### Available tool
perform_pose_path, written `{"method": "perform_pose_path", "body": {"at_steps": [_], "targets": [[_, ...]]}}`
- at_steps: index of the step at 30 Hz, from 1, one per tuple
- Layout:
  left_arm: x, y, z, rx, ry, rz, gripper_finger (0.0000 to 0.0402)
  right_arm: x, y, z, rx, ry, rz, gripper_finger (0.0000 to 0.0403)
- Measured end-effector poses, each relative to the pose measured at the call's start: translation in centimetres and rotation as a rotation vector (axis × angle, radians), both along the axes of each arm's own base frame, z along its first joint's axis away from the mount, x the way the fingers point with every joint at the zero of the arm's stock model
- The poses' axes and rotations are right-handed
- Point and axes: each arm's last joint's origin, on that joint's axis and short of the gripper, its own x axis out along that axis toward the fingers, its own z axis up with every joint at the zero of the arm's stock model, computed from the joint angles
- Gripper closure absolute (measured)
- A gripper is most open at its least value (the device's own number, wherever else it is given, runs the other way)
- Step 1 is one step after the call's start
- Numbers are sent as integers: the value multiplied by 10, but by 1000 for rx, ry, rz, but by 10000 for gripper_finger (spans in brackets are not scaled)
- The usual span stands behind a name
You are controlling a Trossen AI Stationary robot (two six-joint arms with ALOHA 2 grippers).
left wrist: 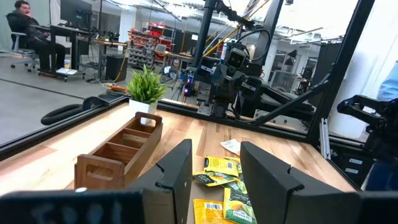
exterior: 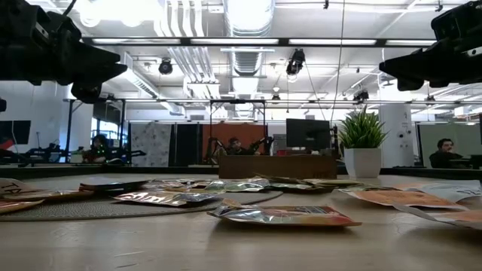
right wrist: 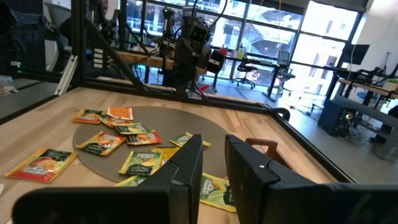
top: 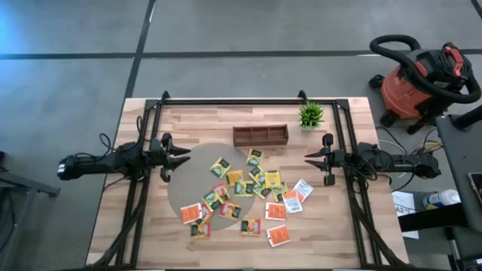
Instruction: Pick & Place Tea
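Tea sachets (top: 248, 197), flat glossy paper squares, lie scattered mid-counter over a grey round mat (top: 197, 175), untouched by the left end effector (top: 183, 159) with fingers spread and the right end effector (top: 309, 159) with a narrower gap, both empty above the wooden counter (top: 143, 233).

Both arms are matte black, built of blocky jointed segments with rounded housings, and each is fixed to a black tubular frame that runs along a side edge of the light wooden tabletop (top: 151, 241). Thin black cables loop loosely off the links of the left arm (top: 113, 160) and the right arm (top: 388, 162). Each ends in a tool of two flat, squared, dark plastic fingers (left wrist: 180, 174) with angular moulded faces.
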Motion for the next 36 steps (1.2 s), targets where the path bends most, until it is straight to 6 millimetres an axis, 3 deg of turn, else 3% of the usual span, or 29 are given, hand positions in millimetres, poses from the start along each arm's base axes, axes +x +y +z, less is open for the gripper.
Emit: {"method": "perform_pose_path", "body": {"at_steps": [9, 17, 23, 28, 36], "targets": [[0, 0, 0, 0, 0, 0, 271, 0, 0, 0, 13, -1, 1, 335], [0, 0, 0, 0, 0, 0, 271, 0, 0, 0, 617, -14, 19, 335], [0, 0, 0, 0, 0, 0, 271, 0, 0, 0, 970, -22, 24, 335], [0, 0, 0, 0, 0, 0, 271, 0, 0, 0, 1153, -28, 22, 335], [0, 0, 0, 0, 0, 0, 271, 1, -3, 0, 1297, -109, -71, 335]]}}
